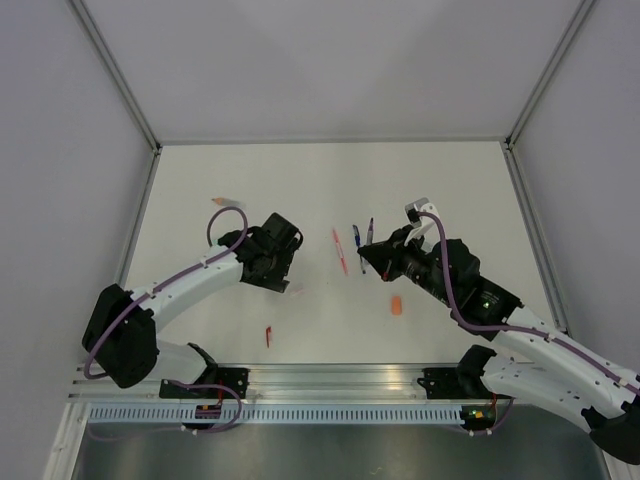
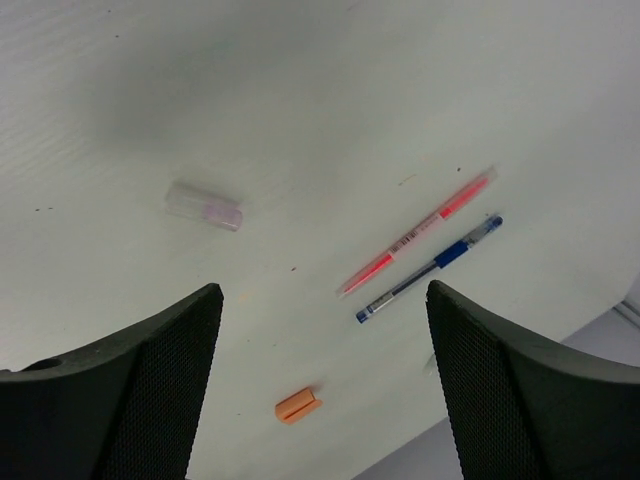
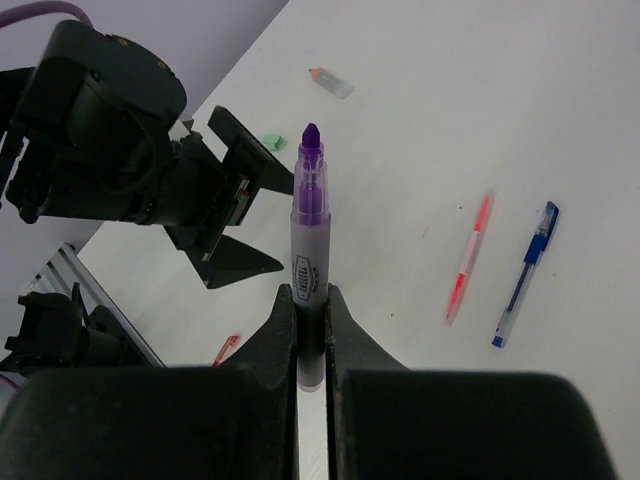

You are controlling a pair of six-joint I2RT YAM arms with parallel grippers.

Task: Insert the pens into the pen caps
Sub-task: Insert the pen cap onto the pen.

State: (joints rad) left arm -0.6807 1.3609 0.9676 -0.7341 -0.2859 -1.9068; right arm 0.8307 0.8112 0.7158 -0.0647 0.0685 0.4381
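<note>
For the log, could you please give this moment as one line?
left gripper open; right gripper shut on purple pen; clear cap lying free

On the table [image 1: 450, 180] we find the left pen [image 1: 340, 250] just beside the right pen [image 1: 357, 243], both between the left gripper [image 2: 323, 290] and the right gripper [image 3: 312, 300], in which a third pen [image 3: 310, 200] stands. One cap [image 1: 397, 305] lies in front of them, to the right.

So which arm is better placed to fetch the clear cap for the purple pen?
The left one. The left gripper is open, close to the clear cap; the right gripper is shut on the purple pen.
</note>
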